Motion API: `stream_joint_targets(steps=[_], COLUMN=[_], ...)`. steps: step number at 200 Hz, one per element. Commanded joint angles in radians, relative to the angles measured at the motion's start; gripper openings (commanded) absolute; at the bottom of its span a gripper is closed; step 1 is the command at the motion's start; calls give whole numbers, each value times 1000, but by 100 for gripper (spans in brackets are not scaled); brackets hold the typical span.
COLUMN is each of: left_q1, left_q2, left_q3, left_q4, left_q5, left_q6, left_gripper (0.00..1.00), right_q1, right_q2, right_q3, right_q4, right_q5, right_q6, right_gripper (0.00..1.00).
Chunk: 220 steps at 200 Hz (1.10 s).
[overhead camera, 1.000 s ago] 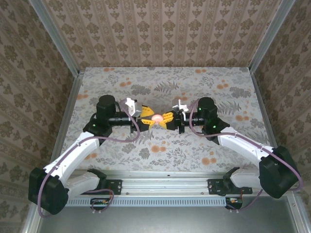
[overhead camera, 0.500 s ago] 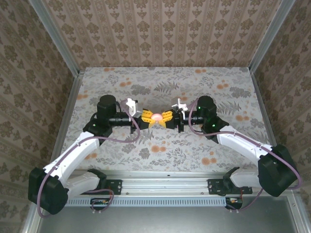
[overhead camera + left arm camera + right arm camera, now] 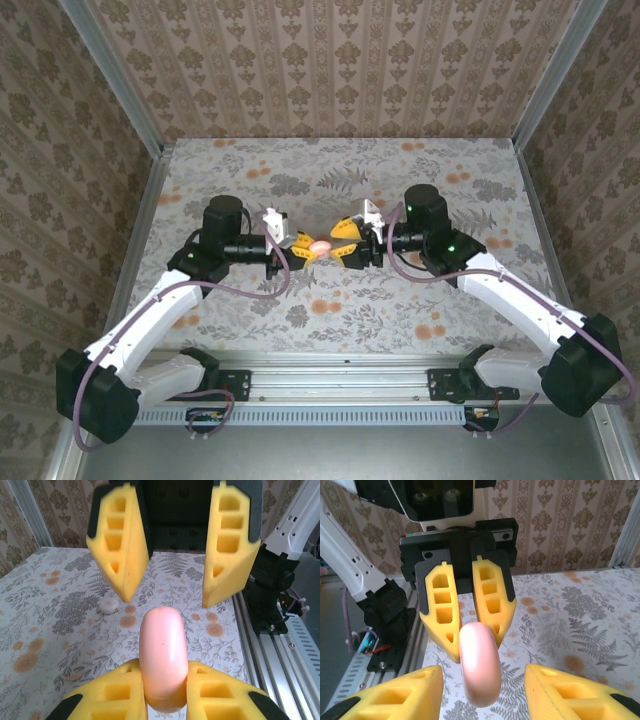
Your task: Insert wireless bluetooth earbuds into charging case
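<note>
The charging case (image 3: 321, 246) is a closed salmon-pink puck held on edge above the table's middle. My left gripper (image 3: 308, 247) is shut on it; in the left wrist view the case (image 3: 162, 652) is squeezed between the yellow fingers (image 3: 107, 697). My right gripper (image 3: 345, 250) faces it from the right, open. Its fingers (image 3: 395, 695) stand apart on either side of the case (image 3: 480, 667) without touching. One whitish earbud (image 3: 108, 605) lies on the tablecloth beyond the case.
A flowered cloth (image 3: 330, 165) covers the table, with patterned walls on three sides. A metal rail (image 3: 340, 385) carrying both arm bases runs along the near edge; it shows in the left wrist view as a grooved rail (image 3: 260, 645) next to the right arm's base.
The left gripper has shut on the case. The right gripper, shut on it before, has opened and let go. Both arms have shifted slightly.
</note>
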Motion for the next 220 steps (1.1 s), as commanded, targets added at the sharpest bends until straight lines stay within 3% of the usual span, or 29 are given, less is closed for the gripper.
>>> stream_joint_targets(steps=[1, 77, 114, 134, 154, 170, 195, 220], left_q1=[-5, -6, -6, -6, -6, -5, 9, 13], left_q2=[-22, -35, -40, -40, -42, -49, -76, -79], left_q3=[29, 21, 21, 21, 18, 7, -76, -117], left_q4=[-56, -69, -74, -76, -83, -66, 102, 192], left_q5=[-3, -8, -9, -9, -15, -20, -8, 11], left_q6=[61, 70, 75, 76, 80, 63, -34, -96], left_gripper=[17, 16, 16, 16, 16, 24, 56, 60], right_q1=[19, 64, 65, 65, 67, 64, 43, 23], right_q2=[1, 116, 141, 148, 145, 136, 108, 101], right_q3=[60, 166, 187, 192, 196, 187, 114, 81], right_q4=[-190, -260, -267, -269, -271, -254, -94, 6], right_q5=[13, -30, -50, -61, -71, -77, -120, -180], right_q6=[-124, -170, -174, -178, -185, -188, -114, -51], right_gripper=[47, 46, 40, 33, 15, 9, 9, 10])
